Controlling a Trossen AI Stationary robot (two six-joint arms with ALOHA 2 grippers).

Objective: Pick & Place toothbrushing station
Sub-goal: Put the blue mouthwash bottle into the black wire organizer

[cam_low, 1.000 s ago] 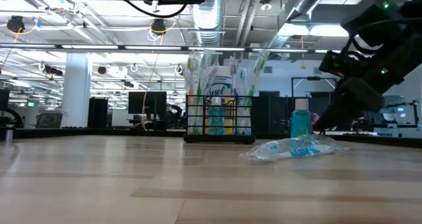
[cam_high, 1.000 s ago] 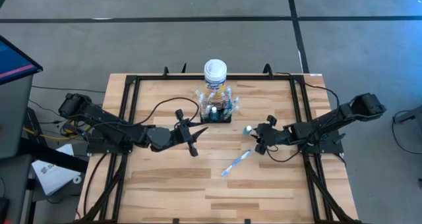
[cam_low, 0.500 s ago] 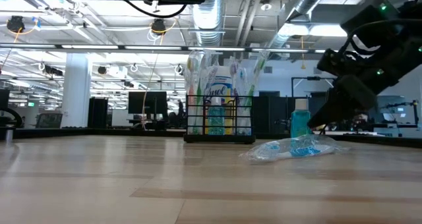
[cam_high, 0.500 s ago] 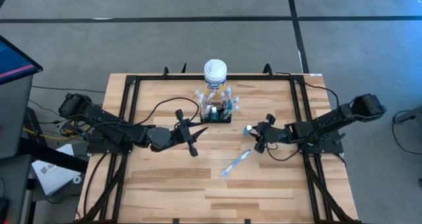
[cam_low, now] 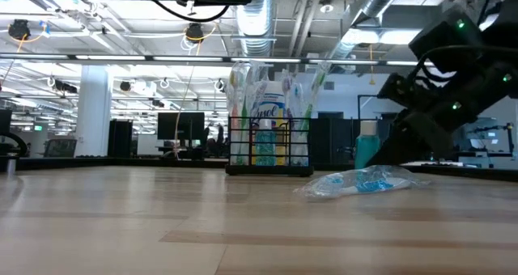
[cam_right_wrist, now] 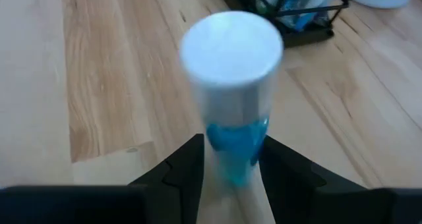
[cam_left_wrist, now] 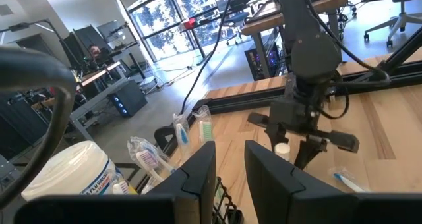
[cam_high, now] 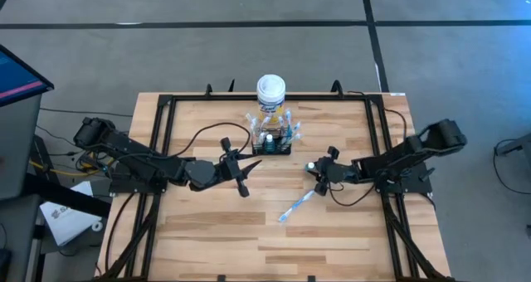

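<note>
The black wire-mesh caddy (cam_high: 272,143) stands on its base at the table's far middle with several wrapped toothbrushes upright in it; it also shows in the low view (cam_low: 269,150). A small bottle of blue liquid with a white cap (cam_high: 311,165) stands upright on the table to the caddy's right. My right gripper (cam_high: 320,172) is open and low, its fingers standing on either side of the bottle's body (cam_right_wrist: 231,145). My left gripper (cam_high: 246,167) waits left of the caddy, narrowly open and empty (cam_left_wrist: 229,178).
A yellow canister with a white lid (cam_high: 270,91) stands just behind the caddy. A wrapped toothbrush (cam_high: 296,206) lies flat on the table nearer than the bottle. A black frame (cam_high: 166,133) runs along the table's edges.
My right gripper has moved toward the table's left, low over the wood, up to the small bottle, so its fingers now flank it. The bottle stands where it was.
</note>
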